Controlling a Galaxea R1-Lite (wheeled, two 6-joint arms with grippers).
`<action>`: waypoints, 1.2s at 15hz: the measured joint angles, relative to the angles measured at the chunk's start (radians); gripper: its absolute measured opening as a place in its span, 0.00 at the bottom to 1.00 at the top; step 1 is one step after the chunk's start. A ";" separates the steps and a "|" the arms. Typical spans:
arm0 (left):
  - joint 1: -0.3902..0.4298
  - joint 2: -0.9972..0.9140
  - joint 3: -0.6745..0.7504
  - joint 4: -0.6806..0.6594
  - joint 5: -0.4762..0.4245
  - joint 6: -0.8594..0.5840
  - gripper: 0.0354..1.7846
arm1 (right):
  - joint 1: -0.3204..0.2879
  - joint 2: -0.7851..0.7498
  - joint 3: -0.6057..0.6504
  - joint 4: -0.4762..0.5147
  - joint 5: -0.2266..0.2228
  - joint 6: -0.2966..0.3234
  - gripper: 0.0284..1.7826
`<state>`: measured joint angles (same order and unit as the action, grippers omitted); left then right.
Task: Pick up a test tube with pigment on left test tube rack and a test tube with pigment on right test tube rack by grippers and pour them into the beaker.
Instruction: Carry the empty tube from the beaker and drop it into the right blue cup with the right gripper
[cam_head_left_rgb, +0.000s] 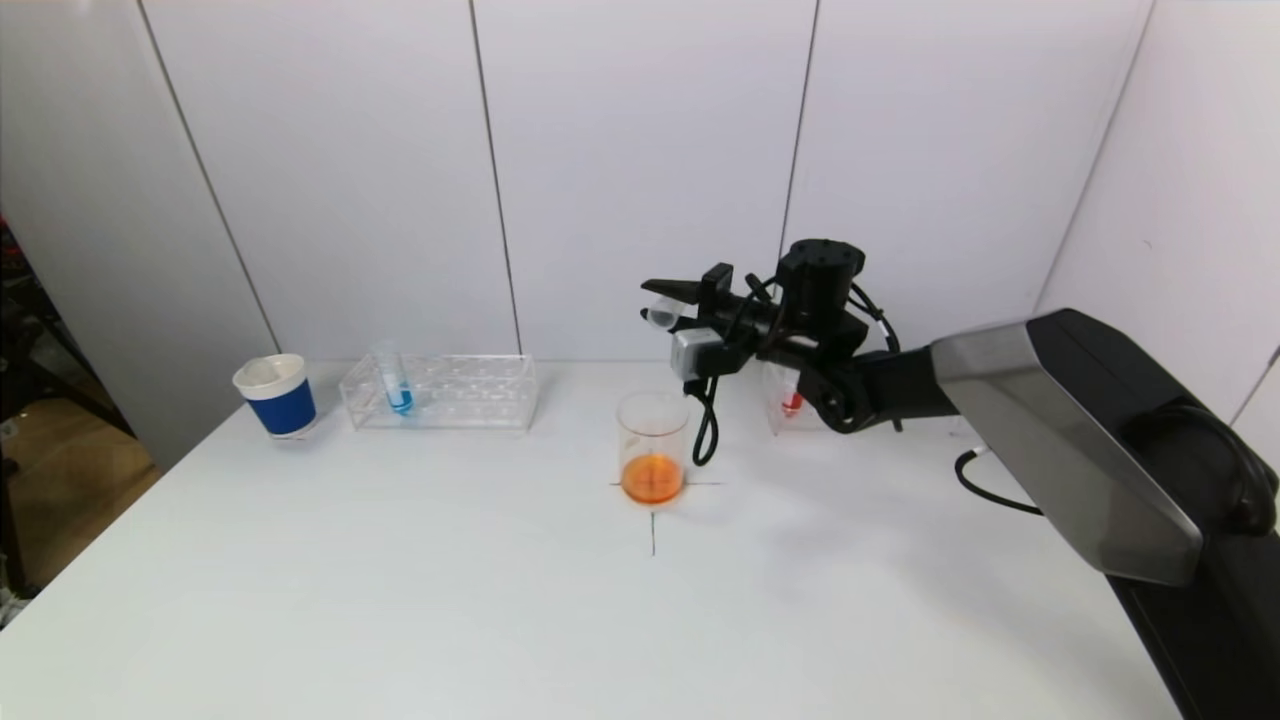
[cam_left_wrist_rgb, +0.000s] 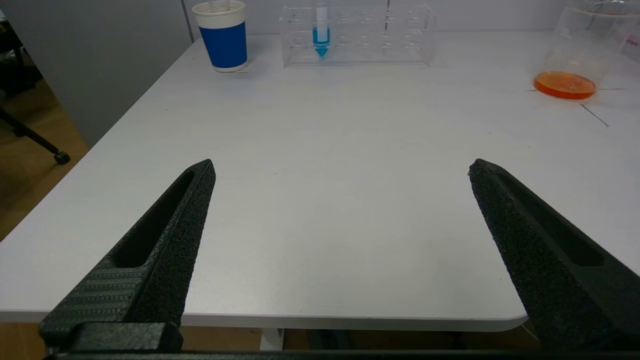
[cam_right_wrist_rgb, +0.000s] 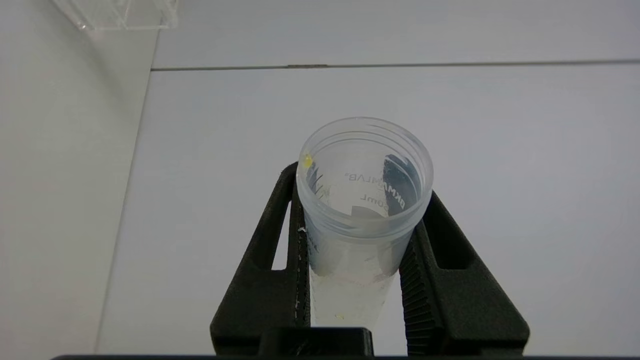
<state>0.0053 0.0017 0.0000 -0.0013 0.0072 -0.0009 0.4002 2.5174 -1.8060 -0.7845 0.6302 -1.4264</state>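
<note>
My right gripper hangs above the glass beaker and is shut on a clear test tube. The tube lies roughly level, its open mouth over the beaker. It looks empty except for a yellow drop at the rim. Orange liquid fills the beaker's bottom. The left test tube rack holds a tube of blue pigment. A tube of red pigment stands behind my right arm, its rack mostly hidden. My left gripper stands open over the table's front edge, with nothing between its fingers.
A blue and white paper cup stands left of the left rack. The white table stretches in front of the beaker, with a thin cross mark under and before it. White wall panels close the back.
</note>
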 joint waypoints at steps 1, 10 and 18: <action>0.000 0.000 0.000 0.000 0.000 0.000 0.99 | 0.001 -0.003 -0.016 0.003 -0.027 0.078 0.30; 0.000 0.000 0.000 0.000 0.000 0.000 0.99 | -0.003 -0.068 -0.145 0.137 -0.432 0.775 0.30; 0.000 0.000 0.000 0.000 0.000 0.000 0.99 | -0.099 -0.280 -0.147 0.593 -0.598 1.160 0.30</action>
<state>0.0053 0.0017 0.0000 -0.0009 0.0072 -0.0009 0.3015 2.2370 -1.9528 -0.1919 0.0326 -0.2660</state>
